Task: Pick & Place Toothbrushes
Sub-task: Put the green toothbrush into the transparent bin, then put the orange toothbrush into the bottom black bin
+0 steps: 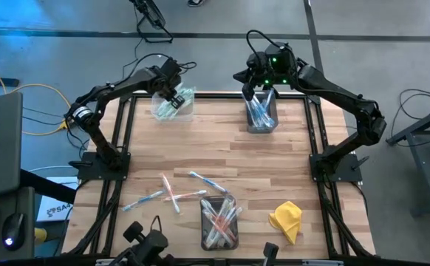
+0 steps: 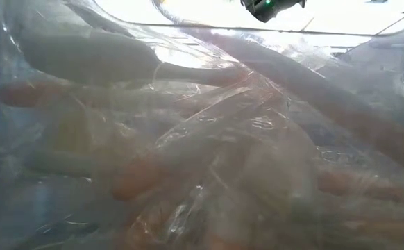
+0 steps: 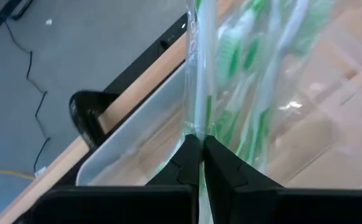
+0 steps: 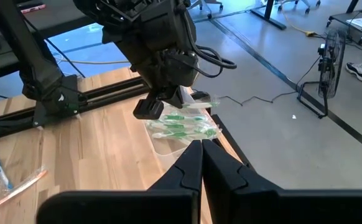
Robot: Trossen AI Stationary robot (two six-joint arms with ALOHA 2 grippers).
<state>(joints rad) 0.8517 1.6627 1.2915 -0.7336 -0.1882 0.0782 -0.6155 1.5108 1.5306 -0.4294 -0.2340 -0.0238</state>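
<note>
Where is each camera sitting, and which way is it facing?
High view: overhead, straight down on the table; both arms show, left hand and right hand near its far edge.
Low view: table height, blocked by the pink toothbrush bin; only an arm part shows on top.
Left wrist: past its shut hand, pinching a green toothbrush, into the green bin.
Right wrist: past its own shut hand toward the left arm.
Shared: both wrist views show the green bin.

Green-accented toothbrushes (image 4: 184, 124); yellow cloth (image 1: 287, 219); pale wooden table (image 1: 274, 162)
</note>
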